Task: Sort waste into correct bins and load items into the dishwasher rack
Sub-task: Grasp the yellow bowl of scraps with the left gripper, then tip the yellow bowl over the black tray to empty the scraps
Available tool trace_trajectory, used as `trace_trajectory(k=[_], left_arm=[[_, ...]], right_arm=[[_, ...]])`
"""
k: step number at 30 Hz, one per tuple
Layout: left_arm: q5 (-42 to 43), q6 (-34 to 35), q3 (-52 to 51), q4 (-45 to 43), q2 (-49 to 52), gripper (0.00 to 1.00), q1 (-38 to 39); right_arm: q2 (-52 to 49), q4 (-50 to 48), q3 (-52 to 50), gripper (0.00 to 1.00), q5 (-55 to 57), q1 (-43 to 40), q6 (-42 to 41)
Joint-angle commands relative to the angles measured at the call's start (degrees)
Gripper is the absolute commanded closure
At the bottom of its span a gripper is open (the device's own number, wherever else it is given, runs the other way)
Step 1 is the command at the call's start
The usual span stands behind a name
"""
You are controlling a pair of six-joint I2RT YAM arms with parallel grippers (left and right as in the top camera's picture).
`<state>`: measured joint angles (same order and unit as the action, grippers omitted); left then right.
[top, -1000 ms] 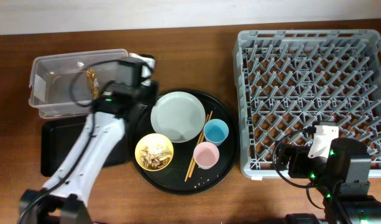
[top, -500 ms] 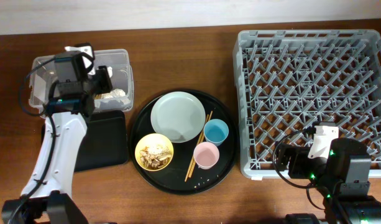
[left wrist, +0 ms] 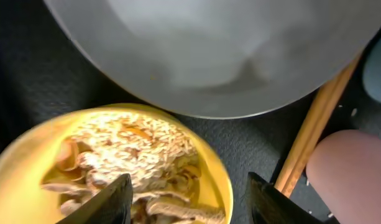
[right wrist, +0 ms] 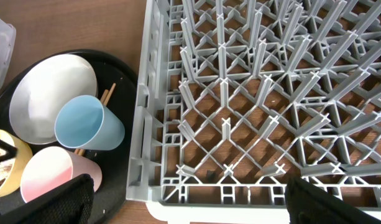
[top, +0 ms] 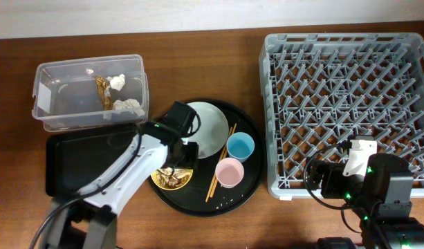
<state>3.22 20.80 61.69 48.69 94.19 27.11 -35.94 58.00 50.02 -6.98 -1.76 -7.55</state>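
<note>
My left gripper (left wrist: 190, 205) hangs open just above the yellow bowl (left wrist: 109, 155), its fingers straddling the bowl's right rim, one over the beige-brown food scraps (left wrist: 134, 149) inside; nothing is held. In the overhead view it (top: 176, 166) covers the bowl's (top: 171, 182) top. Beside the bowl on the round tray lie the grey-green plate (top: 213, 128), blue cup (top: 240, 146), pink cup (top: 229, 173) and chopsticks (top: 220, 162). Tissue bits (top: 117, 81) and a gold-brown wrapper (top: 101, 88) lie in the clear tub (top: 40, 104). My right gripper (right wrist: 190, 208) is open and empty over the near left edge of the dishwasher rack (right wrist: 258, 93).
The shallow black rectangular tray (top: 80, 162) lies below the clear tub, left of the round black tray (top: 247, 196). The left arm stretches across that rectangular tray. The grey rack (top: 346, 90) fills the right side of the table.
The left arm has swung from the clear tub down and right to the yellow bowl, and its jaws have opened. The right arm has not moved.
</note>
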Motion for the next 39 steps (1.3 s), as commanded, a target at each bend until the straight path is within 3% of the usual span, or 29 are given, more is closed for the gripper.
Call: trace_trajectory(k=[1,4,5,9,20,25,27,33,39], left_arm=[[0.5,1.9,-0.5,-1.6,3.5,0.44,1.7],[0.5,1.9,-0.5,-2.2,5.6,0.60,1.8],[0.5,1.9,-0.5,-2.3,5.6,0.73,1.8],[0.5,1.9,-0.5,-2.9,5.6,0.93,1.8],[0.4,1.9,-0.3,-2.6,4.7,1.00,1.7],[0.5,-1.4,2.5,-1.5,-7.7,1.00,0.6],[1.6,-5.8,3.0,-1.1,-11.4,1.00,-2.4],[26.4,-19.9,2.4,0.4,-13.2,1.00,-28.3],[51.7,-31.2,-2.9,0.2,-4.4,1.00,-47.5]], right_arm=[[0.2,0.1,1.0,0.01,0.1,0.3,-0.2],[0.2,0.1,1.0,0.01,0.1,0.3,-0.2],[0.2,0.2,1.0,0.01,0.1,0.3,-0.2],[0.2,0.2,1.0,0.01,0.1,0.3,-0.2],[0.2,0.2,1.0,0.01,0.1,0.2,-0.2],[0.2,0.2,1.0,0.01,0.1,0.2,-0.2],[0.2,0.2,1.0,0.01,0.1,0.2,-0.2],[0.2,0.2,1.0,0.01,0.1,0.3,-0.2],[0.2,0.3,1.0,0.01,0.1,0.3,-0.2]])
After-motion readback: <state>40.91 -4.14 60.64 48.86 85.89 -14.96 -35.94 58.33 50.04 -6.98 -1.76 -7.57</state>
